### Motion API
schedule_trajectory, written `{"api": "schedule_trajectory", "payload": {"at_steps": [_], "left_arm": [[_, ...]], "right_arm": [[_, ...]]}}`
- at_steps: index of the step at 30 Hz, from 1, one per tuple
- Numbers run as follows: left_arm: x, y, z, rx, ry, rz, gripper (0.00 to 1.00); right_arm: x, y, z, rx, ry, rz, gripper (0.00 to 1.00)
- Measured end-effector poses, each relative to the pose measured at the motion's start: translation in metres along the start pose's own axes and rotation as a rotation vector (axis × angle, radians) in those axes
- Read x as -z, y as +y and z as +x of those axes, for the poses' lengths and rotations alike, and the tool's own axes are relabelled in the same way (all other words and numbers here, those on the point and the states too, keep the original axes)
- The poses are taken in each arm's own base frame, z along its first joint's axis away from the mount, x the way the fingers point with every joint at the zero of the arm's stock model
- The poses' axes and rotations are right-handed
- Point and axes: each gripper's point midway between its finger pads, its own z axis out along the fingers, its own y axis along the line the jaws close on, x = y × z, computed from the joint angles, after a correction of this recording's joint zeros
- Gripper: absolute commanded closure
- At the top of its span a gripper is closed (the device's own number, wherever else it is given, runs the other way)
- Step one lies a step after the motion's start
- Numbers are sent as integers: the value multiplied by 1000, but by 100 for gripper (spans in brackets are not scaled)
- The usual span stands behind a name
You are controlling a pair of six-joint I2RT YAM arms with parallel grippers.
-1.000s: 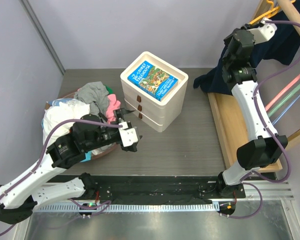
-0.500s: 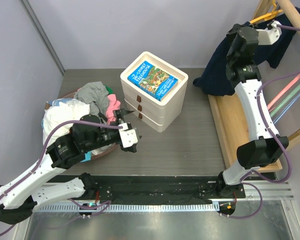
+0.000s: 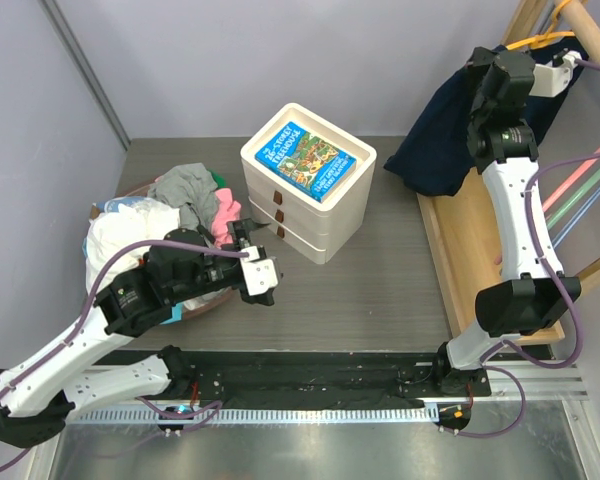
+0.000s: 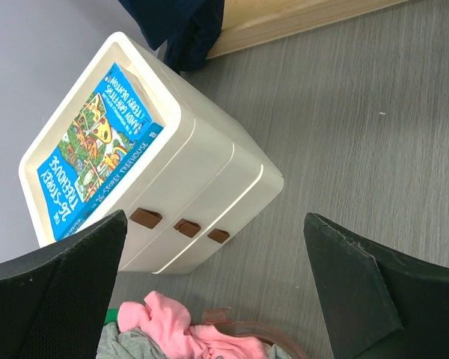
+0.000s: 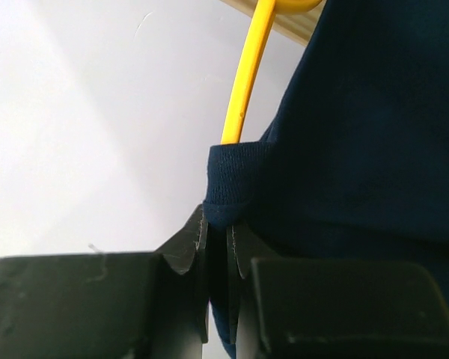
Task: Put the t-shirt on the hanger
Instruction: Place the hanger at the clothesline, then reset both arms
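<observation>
Right wrist | right gripper (image 5: 218, 228) pinches t-shirt (image 5: 359, 149) hem | hanger (image 5: 245, 82) directly above

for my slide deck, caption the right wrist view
Right jaws shut on a fold of the t-shirt, the hanger rising just above.

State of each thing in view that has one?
left gripper: jaws open, empty
right gripper: jaws shut on t-shirt edge
t-shirt: lifted, bunched, hanging down
hanger: one bar running into t-shirt fold
drawer unit: three drawers shut
book: closed, flat on drawer unit
</observation>
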Motion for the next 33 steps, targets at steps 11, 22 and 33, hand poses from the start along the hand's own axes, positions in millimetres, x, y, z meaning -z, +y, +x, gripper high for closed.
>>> {"api": "schedule_trajectory", "payload": {"at_steps": [11, 22, 33], "left_arm": [[-2, 7, 2, 42, 34, -27, 0], [3, 18, 14, 198, 69, -98, 0], [30, 39, 33, 418, 78, -249, 0]], "right_arm": [[9, 2, 7, 35, 57, -64, 14], [93, 6, -4, 162, 140, -198, 0], [197, 36, -3, 288, 251, -431, 0]]}}
